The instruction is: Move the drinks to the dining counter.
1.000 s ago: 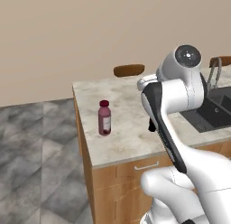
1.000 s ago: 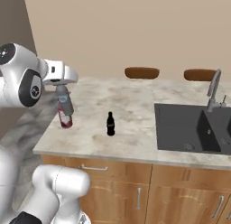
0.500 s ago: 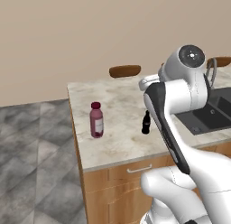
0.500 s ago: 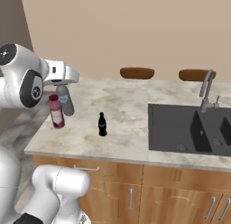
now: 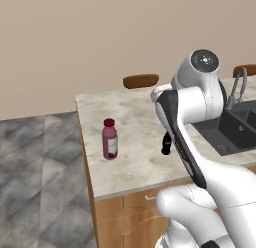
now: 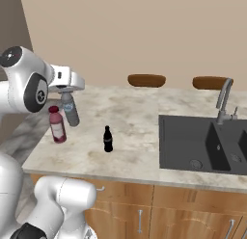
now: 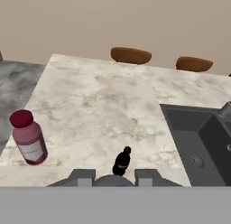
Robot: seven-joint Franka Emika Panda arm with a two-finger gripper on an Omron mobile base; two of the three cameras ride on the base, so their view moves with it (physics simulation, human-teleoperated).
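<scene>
We see the juice bottle (image 6: 57, 124) upright near the left end of the dining counter (image 6: 130, 110). Just right of it, the gripper (image 6: 67, 91) is clamped on the water bottle (image 6: 70, 109), which hangs above the marble. Further right, the cola bottle (image 6: 108, 139) stands upright, apart from both. Then the sink (image 6: 202, 142) with its faucet (image 6: 223, 99); two stools (image 6: 146, 80) on the far side.
</scene>
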